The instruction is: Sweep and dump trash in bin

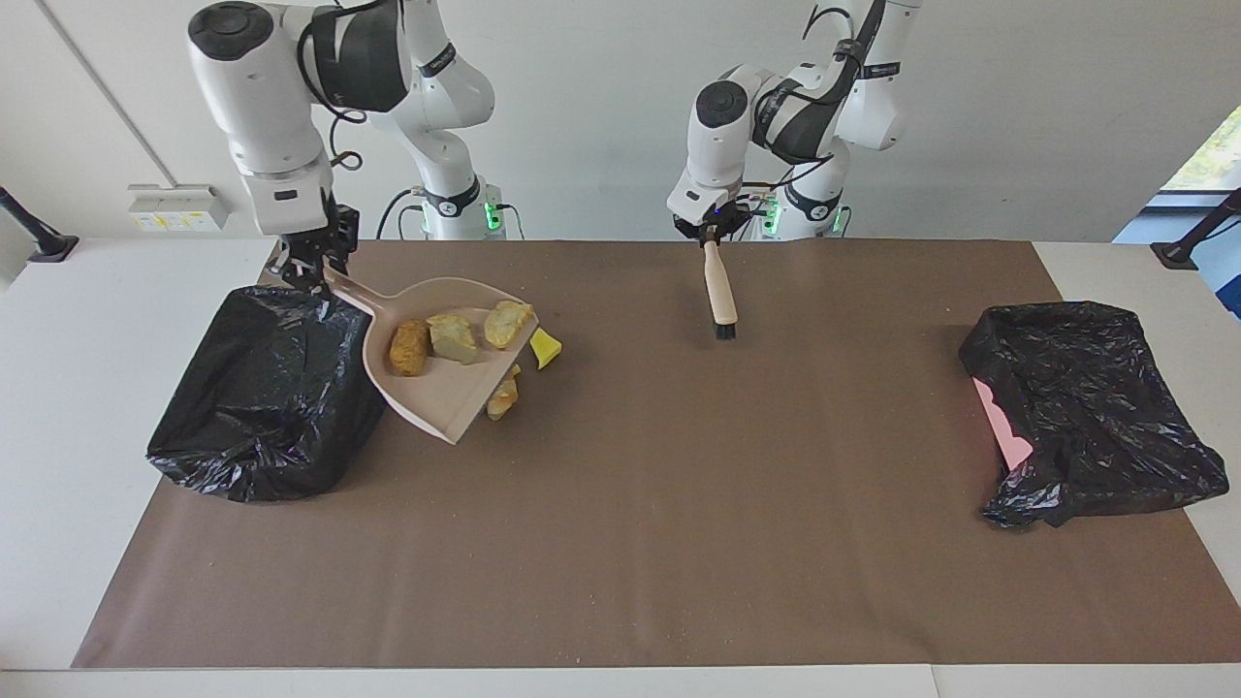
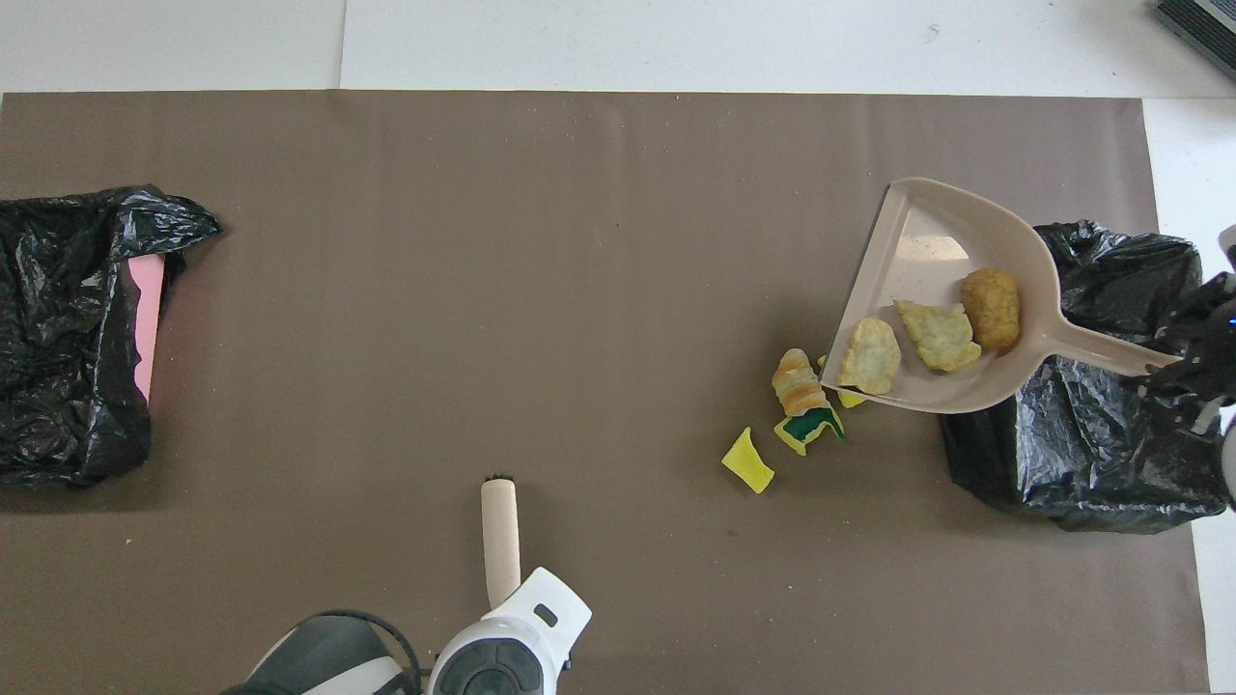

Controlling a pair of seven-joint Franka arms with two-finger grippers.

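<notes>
Jaws on the right gripper (image 1: 308, 264) are clamped on the dustpan (image 1: 441, 383) handle, pan raised beside the black bin (image 1: 276, 388) with three lumps (image 1: 454, 335) aboard; four scraps (image 2: 797, 405) wait on the worktop (image 1: 679, 543) at the pan's 8 o'clock, overhead. Left gripper (image 1: 711, 231), arm tucked back, grips the brush (image 1: 720, 291), bristles down; nothing dumped yet
</notes>
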